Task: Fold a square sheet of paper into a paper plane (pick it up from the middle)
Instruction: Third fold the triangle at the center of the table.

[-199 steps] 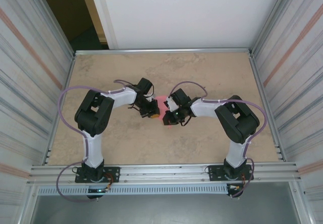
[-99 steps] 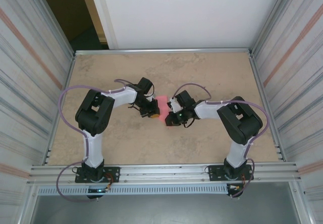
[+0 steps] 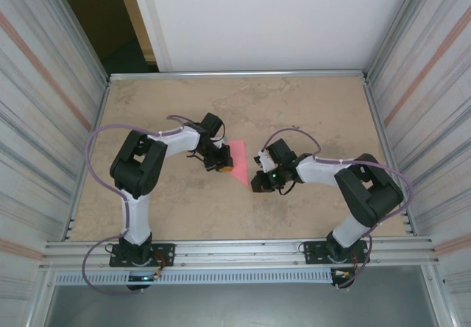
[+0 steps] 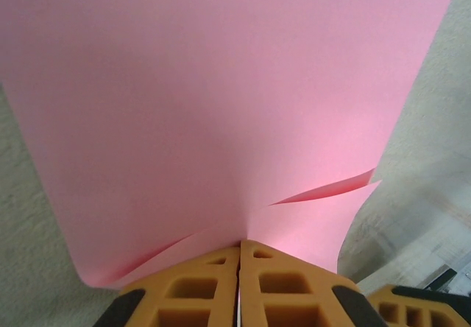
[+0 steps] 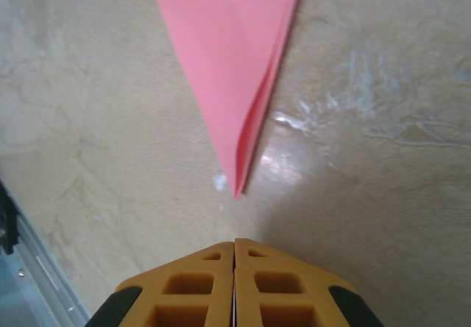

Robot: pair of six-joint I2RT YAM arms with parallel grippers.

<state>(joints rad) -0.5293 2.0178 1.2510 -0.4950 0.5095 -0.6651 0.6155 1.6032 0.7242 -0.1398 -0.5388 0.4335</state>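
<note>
Clamping folded paper (image 4: 221, 106) in left hand (image 4: 239, 247); backing clenched, empty right hand (image 5: 234, 244) off its tip, crease seemingly done.

Right claw (image 3: 258, 183) backed off the paper (image 3: 239, 160) toward 4 o'clock; its folded tip now uncovered.

Both arms bend inward; left hand (image 4: 240, 243) pinches the pink paper (image 4: 221, 106), right hand (image 5: 234, 243) has its fingers pressed together.

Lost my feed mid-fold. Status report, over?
Left gripper shut on the paper. Right gripper shut, empty, just short of its pointed tip. Sheet folded to a point. Nothing in the way.
</note>
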